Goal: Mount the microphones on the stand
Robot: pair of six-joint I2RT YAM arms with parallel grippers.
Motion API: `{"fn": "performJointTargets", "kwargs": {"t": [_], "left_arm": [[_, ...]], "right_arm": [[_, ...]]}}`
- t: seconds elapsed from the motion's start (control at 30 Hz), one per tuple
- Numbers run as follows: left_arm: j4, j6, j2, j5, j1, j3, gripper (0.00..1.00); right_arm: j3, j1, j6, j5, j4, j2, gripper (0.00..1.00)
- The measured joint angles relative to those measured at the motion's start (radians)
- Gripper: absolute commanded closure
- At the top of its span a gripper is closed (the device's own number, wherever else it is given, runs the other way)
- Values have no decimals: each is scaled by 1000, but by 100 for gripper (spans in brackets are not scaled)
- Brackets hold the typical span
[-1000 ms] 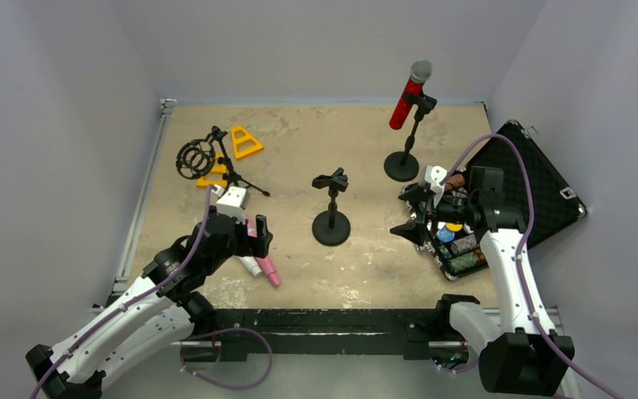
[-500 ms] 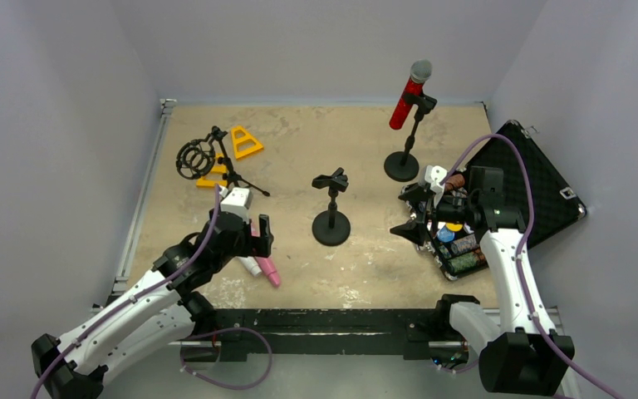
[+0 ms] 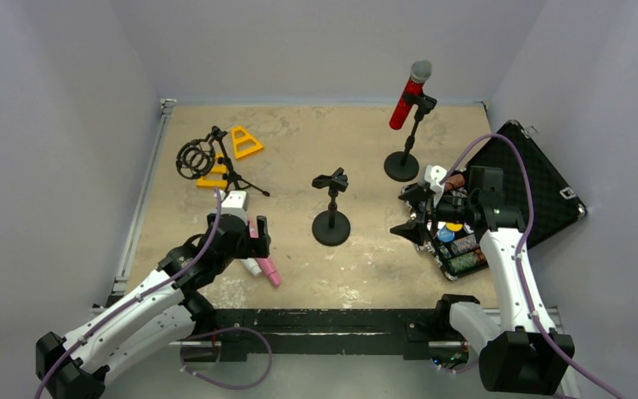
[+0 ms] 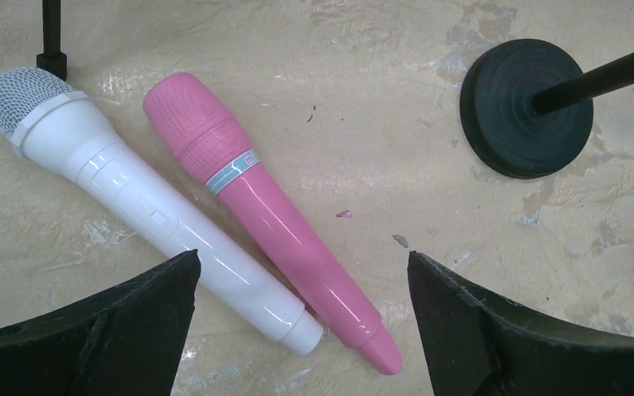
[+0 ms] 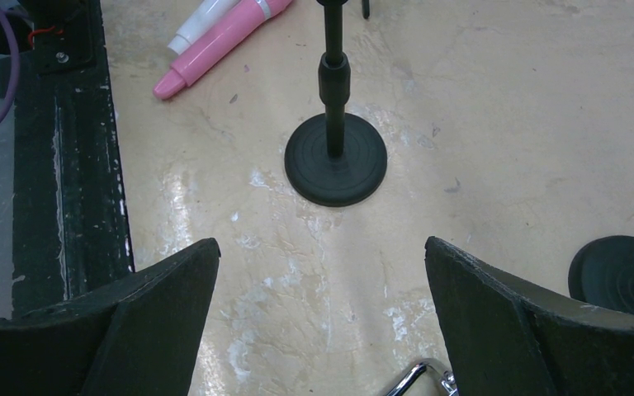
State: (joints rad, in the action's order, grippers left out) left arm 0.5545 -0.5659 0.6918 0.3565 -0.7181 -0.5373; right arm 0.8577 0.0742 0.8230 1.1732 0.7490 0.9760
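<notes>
Red microphone point(image 3: 407, 93): clipped in far stand point(image 3: 402, 165), upper centre-right. Pink microphone point(image 4: 264, 216), white microphone point(image 4: 140, 198): side by side on bench point(image 3: 365, 258), lower left. Step: likely picking one up for empty stand point(image 3: 331, 224). Left jaws: fully spread above both, holding nothing; next, descend and close. Right jaws: wide, empty.

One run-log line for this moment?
red microphone: on far stand | white microphone, pink microphone: flat on table | middle stand: empty | left gripper: open over both | right gripper: open
</notes>
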Motion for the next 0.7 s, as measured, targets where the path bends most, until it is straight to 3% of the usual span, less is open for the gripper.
{"fn": "performJointTargets", "kwargs": {"t": [0.7], "left_arm": [[-14,-27,35,40,5,29,2]], "right_arm": [[0,0,0,0,0,6,1]]}}
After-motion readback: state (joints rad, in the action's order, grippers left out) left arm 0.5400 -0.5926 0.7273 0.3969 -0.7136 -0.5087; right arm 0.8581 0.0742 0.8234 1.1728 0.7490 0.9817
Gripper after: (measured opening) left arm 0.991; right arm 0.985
